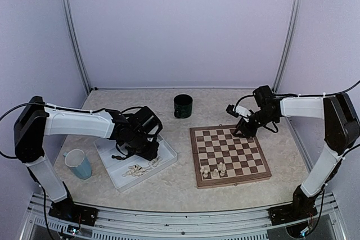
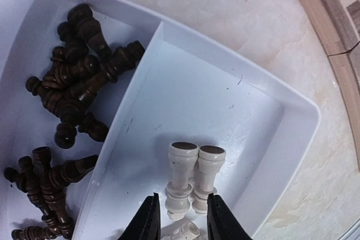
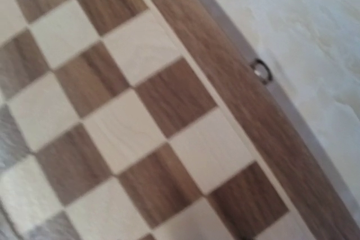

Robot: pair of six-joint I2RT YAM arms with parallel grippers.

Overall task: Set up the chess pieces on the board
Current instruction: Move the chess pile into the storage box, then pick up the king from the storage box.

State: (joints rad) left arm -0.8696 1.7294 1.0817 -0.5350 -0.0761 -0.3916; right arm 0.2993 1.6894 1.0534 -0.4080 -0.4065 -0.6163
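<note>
- One board (image 1: 242,153): you see it right of centre on the table (image 1: 185,192). It is square, with dark brown and pale tan checks, a brown wooden border and a centre seam.
- One metal ring (image 3: 260,70): in the right wrist view it sits on the board's outer edge.
- Standing pieces (image 1: 214,171): a small cream group stands by the board's near edge. At this size you can make out five.
- One tray (image 2: 225,111): white and divided, it lies left of the board.
- Dark pieces (image 2: 73,82): two tangled heaps fill the tray's left compartment, too jumbled to count.
- Cream pieces (image 2: 194,178): two lie side by side in the right compartment, flat bases towards the camera. A third shows partly below them.
- Two cups: a light blue cup (image 1: 77,164) stands left of the tray, and a dark cup (image 1: 183,106) stands beyond the board's far left corner.
- Left gripper (image 2: 181,220): its fingers (image 2: 147,220) stand narrowly apart, flanking the two cream pieces. You cannot tell whether they press on them.
- Right gripper (image 1: 243,130): it hangs over the board's far edge. You cannot tell its opening.
</note>
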